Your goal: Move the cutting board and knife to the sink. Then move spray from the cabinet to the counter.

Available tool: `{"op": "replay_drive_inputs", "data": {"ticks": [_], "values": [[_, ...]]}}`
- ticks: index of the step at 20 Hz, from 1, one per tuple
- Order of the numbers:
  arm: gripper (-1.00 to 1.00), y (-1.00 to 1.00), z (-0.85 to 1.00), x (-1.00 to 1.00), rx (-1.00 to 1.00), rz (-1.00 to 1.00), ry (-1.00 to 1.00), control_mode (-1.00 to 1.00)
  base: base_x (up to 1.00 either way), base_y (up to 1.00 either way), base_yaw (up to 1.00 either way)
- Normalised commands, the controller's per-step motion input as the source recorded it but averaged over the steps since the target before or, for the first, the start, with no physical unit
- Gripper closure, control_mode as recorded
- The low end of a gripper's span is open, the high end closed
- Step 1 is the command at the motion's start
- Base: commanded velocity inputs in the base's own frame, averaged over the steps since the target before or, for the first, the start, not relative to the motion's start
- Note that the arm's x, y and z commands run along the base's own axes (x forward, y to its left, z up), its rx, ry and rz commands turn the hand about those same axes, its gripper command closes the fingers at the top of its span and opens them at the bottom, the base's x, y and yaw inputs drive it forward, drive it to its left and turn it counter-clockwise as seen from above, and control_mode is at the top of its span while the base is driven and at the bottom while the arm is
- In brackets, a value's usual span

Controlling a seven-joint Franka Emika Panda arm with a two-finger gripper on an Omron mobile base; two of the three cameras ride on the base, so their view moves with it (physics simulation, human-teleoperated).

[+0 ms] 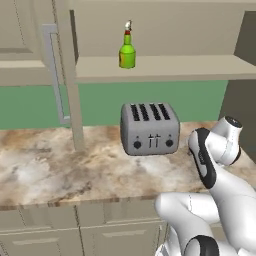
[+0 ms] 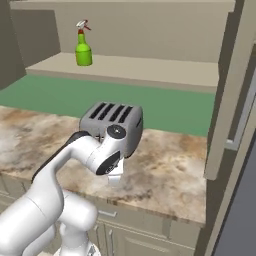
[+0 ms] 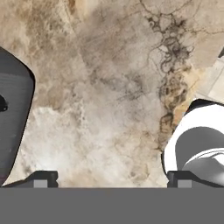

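worktop (image 1: 50,170): beige-brown marbled stone, thin wood-coloured front edge, runs left to right below a green wall; also seen from the right base view and close up in the hand view
on worktop: grey four-slot toaster (image 1: 150,129), upright, slots up, knobs and levers facing front, toward the back of the stone near the wall
worktop around toaster: bare marbled stone to its left and in front
cabinet shelf (image 1: 165,67): beige inner shelf of the open wall cabinet, above the worktop
on shelf: green spray (image 1: 127,50), upright, yellow label, white trigger head, near the shelf's left end, well above the toaster
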Motion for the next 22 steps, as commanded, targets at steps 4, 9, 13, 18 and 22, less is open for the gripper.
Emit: {"op": "replay_drive_inputs", "data": {"ticks": [4, 9, 13, 18, 22], "values": [[-1.00, 0.00, 0.00, 0.00, 0.00, 0.00, 0.00, 1.00, 0.41, 0.40, -0.32], [-1.00, 0.00, 0.00, 0.00, 0.00, 0.00, 0.00, 1.00, 0.40, 0.71, -0.24], [-1.00, 0.00, 0.00, 0.00, 0.00, 0.00, 0.00, 1.00, 0.36, 0.56, -0.10], [-1.00, 0.00, 0.00, 0.00, 0.00, 0.00, 0.00, 1.00, 0.07, 0.05, 0.00], [-1.00, 0.00, 0.00, 0.00, 0.00, 0.00, 0.00, 1.00, 0.21, 0.13, 0.01]]}}
